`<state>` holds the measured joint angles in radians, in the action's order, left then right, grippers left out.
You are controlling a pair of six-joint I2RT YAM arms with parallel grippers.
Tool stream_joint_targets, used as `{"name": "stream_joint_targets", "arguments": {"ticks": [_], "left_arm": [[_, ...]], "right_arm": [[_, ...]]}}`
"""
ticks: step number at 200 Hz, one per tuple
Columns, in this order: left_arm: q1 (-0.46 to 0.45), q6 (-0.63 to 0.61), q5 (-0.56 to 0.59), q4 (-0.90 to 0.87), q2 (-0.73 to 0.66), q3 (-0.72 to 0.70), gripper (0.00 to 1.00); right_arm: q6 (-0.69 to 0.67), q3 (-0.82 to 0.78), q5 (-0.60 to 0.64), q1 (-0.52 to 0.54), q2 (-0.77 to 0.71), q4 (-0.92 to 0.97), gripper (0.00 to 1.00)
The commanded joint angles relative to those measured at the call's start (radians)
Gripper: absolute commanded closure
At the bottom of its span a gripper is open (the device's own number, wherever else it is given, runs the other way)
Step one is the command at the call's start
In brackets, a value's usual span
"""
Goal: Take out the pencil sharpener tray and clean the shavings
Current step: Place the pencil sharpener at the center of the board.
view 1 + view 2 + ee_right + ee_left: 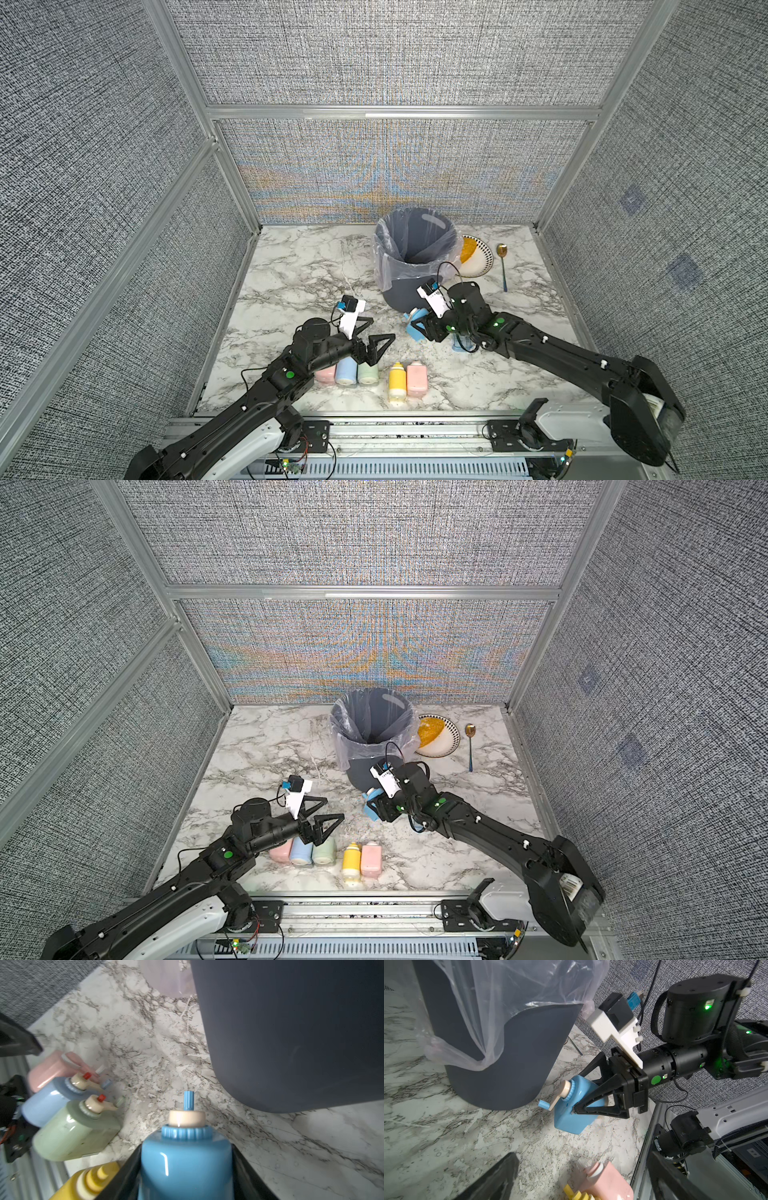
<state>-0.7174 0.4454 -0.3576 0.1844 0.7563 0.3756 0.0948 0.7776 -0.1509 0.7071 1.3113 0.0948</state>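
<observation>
Marble tabletop (pixel 291 270): your right gripper (pixel 419 326) clamps the blue sharpener (pixel 571 1113), crank end (pixel 544 1104) toward your left gripper (pixel 381 328). Those fingers (pixel 382 340) stand open, empty, just beside it.

White plate (pixel 478 268) holding something yellow, gold-bowled spoon (pixel 503 268) near it — blue handle, marbled tabletop (pixel 291 270)

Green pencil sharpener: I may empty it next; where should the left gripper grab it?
Grip the green pencil sharpener across its smooth body, behind the crank, coming from above with the open left gripper. Its side facing the yellow sharpener is free. The light blue sharpener looks pressed against the other, so entry there looks tight.
</observation>
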Motion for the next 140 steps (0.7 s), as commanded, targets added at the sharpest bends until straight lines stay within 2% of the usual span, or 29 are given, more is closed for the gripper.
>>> {"name": "stream_joint_targets", "arguments": {"ticks": [1, 85, 101, 140], "left_arm": [[0.001, -0.002, 0.016, 0.000, 0.008, 0.002, 0.00], [0.002, 0.009, 0.070, -0.047, -0.024, -0.011, 0.00], [0.001, 0.013, 0.074, -0.054, -0.013, -0.004, 0.00], [0.001, 0.019, 0.083, -0.057, -0.002, -0.001, 0.00]], "right_arm": [[-0.031, -0.009, 0.107, 0.007, 0.028, -0.055, 0.79], [-0.032, -0.040, 0.223, 0.047, 0.147, -0.099, 0.77], [-0.030, -0.035, 0.240, 0.054, 0.158, -0.090, 0.73], [-0.024, -0.010, 0.270, 0.071, 0.165, -0.053, 0.50]]}}
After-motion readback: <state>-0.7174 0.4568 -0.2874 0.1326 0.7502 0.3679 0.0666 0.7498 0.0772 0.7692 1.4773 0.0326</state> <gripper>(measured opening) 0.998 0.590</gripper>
